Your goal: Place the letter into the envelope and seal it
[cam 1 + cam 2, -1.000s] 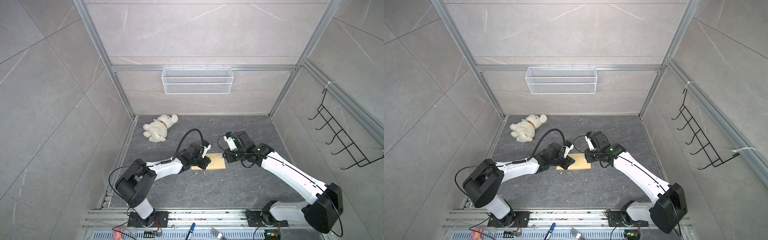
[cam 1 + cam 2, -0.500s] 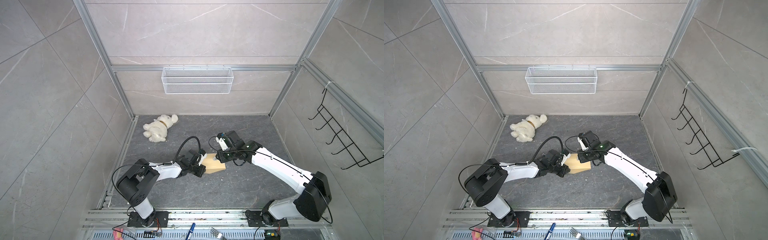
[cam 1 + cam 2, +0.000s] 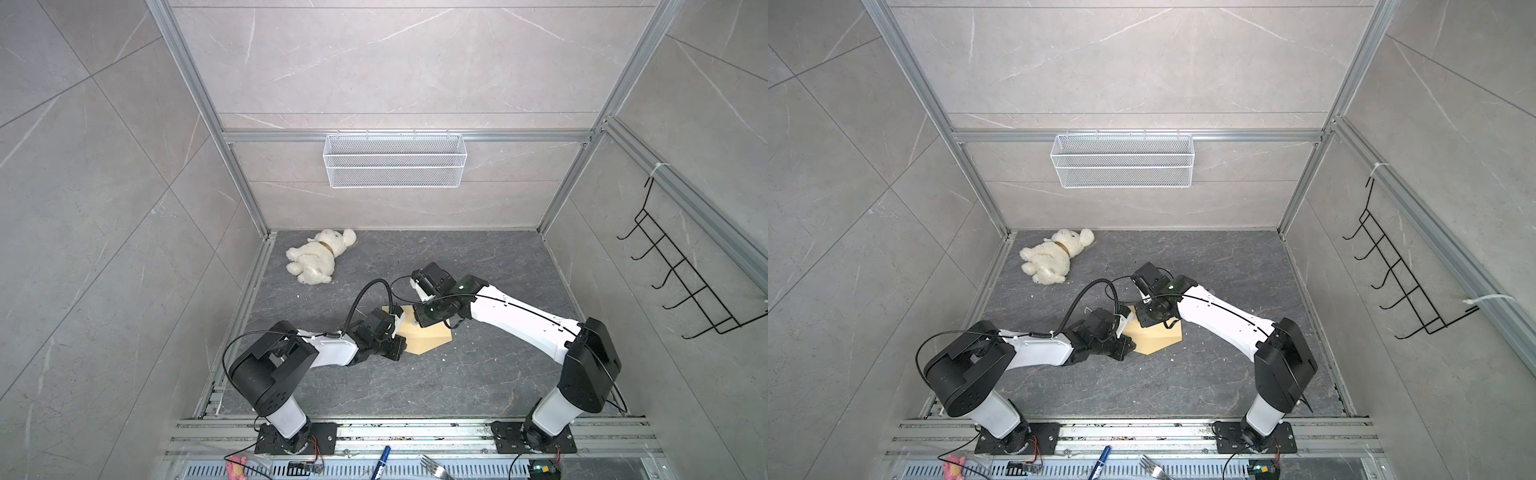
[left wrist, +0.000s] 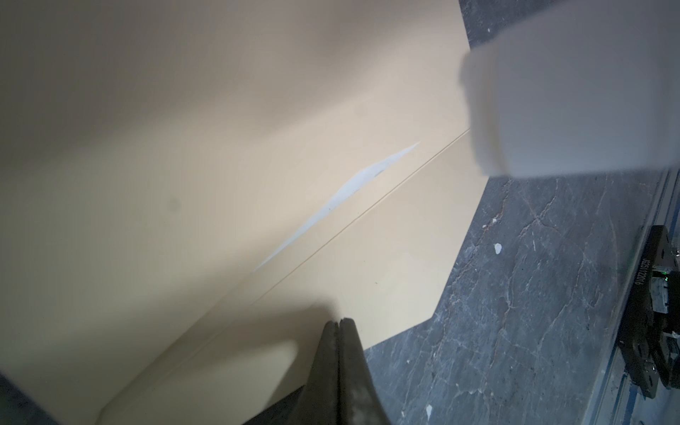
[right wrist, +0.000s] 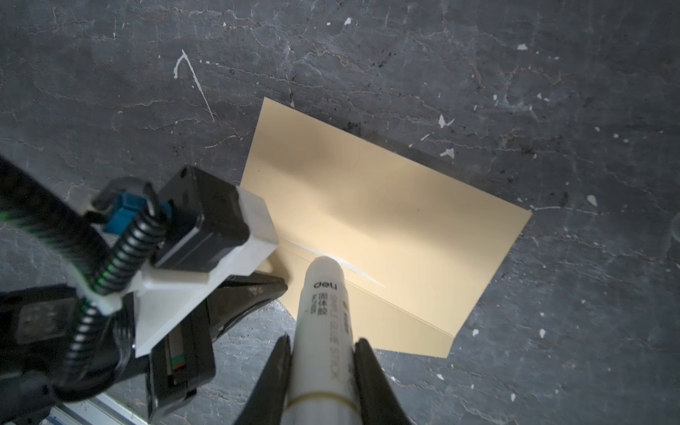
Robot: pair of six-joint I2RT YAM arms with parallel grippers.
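The plain tan envelope (image 3: 428, 340) (image 3: 1156, 337) lies on the dark floor, its flap spread out flat (image 4: 386, 265) (image 5: 386, 220). My right gripper (image 5: 323, 338) (image 3: 415, 323) is shut on a white glue stick (image 5: 323, 312) (image 4: 552, 92). The stick's tip is held above the envelope over the flap fold, where a whitish glue streak (image 4: 349, 191) runs. My left gripper (image 4: 339, 322) (image 3: 400, 343) (image 3: 1127, 343) is shut, with its tips resting on the flap's edge; its fingers (image 5: 257, 294) lie beside the stick. The letter does not show in any view.
A white plush bear (image 3: 318, 259) lies at the back left of the floor. A wire basket (image 3: 395, 166) hangs on the back wall and a black hook rack (image 3: 681, 282) on the right wall. A pen (image 3: 382, 457) and a fork (image 3: 432, 463) lie on the front rail.
The right gripper has moved left along the envelope with the glue stick. The left arm has drawn back toward its base. The envelope has stayed in place, but its flap has opened out toward the front.
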